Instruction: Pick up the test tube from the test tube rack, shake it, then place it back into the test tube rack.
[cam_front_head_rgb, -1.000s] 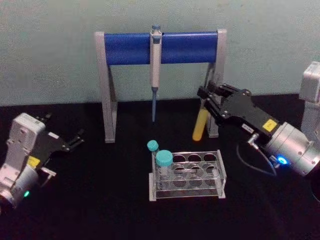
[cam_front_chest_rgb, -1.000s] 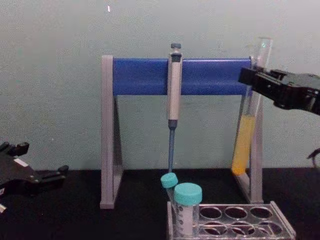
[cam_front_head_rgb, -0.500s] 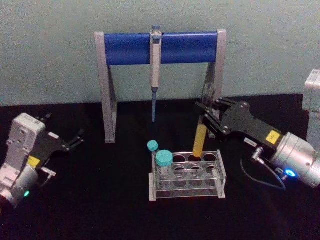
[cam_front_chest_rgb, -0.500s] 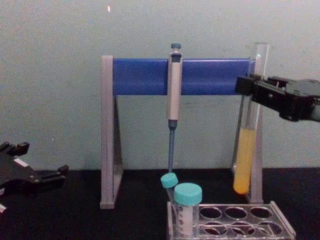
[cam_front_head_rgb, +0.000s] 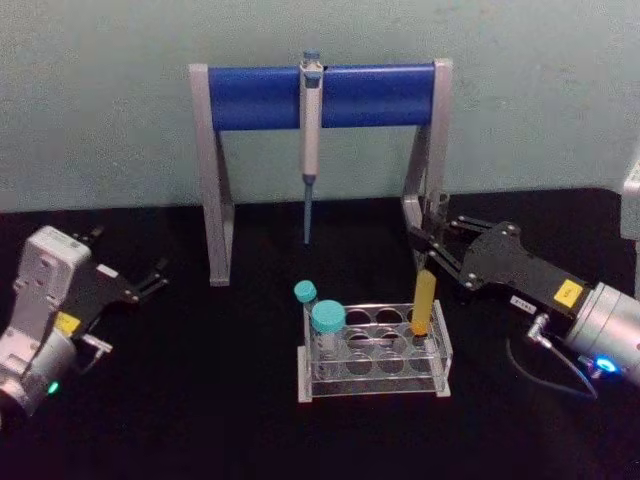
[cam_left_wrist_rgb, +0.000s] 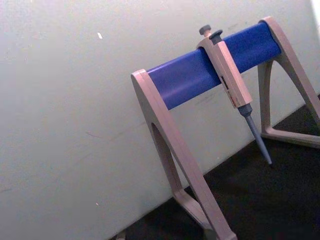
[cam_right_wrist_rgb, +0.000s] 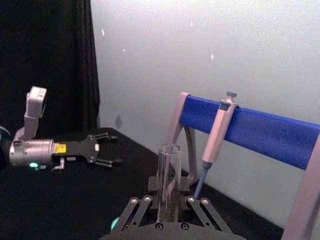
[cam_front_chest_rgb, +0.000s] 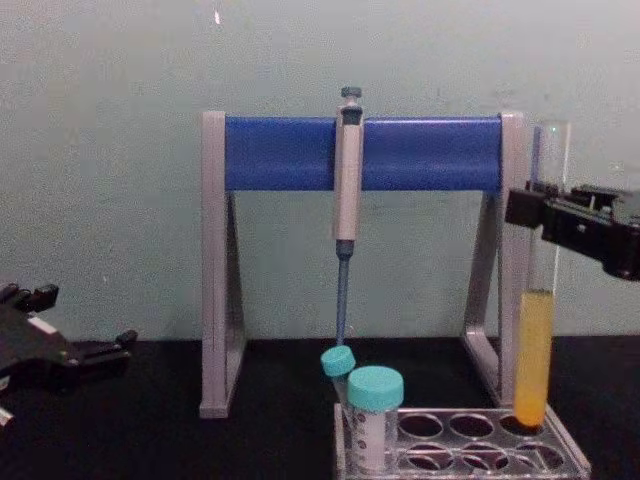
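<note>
While the right tool grips the test tube at the test tube rack, the left tool sits parked.
Head view: the right tool is clamped on the upper clear part of the tube, which is upright with its yellow end at the rack's back-right hole. Two teal-capped tubes fill the rack's left end. The left tool is held just above the black surface far left, fingers spread wide. Chest view: the tube hangs from the right tool, its tip just meeting the rack top. Left wrist view: the pipette hangs on the pipette stand. Right wrist view: the tube's open mouth stands between the tool's own fingers, with the left tool far off, open.
</note>
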